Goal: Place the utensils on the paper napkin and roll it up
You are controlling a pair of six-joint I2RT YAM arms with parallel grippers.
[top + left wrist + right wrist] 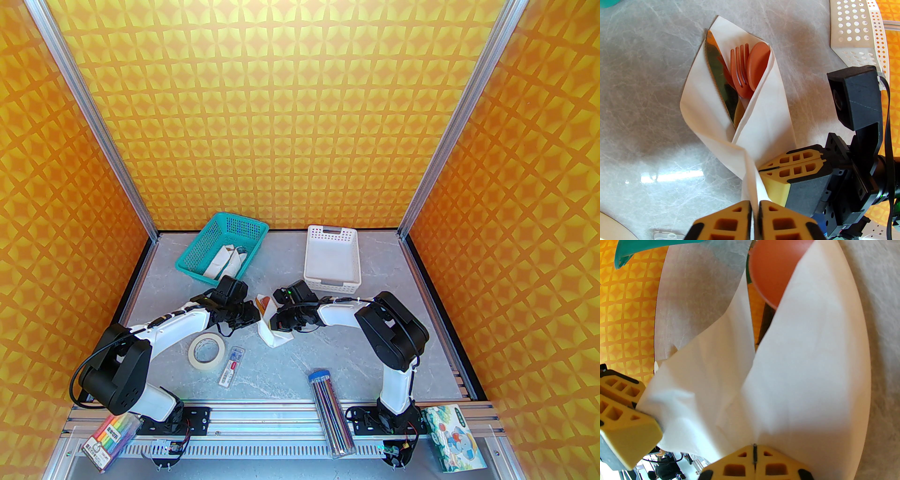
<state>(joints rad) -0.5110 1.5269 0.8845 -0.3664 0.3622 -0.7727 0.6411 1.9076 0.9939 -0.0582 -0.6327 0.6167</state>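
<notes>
Left gripper (754,205) and right gripper (754,447) are both pinching the paper napkin (768,112). If either loosens, it may spring open, spilling the utensils (740,70).

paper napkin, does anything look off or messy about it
Yes: the paper napkin is a loose, lopsided cone, not a tight roll. Its far end gapes open, leaving the heads of the knife, fork and spoon exposed. Its near end is twisted where the left gripper and right gripper pinch it.
</notes>
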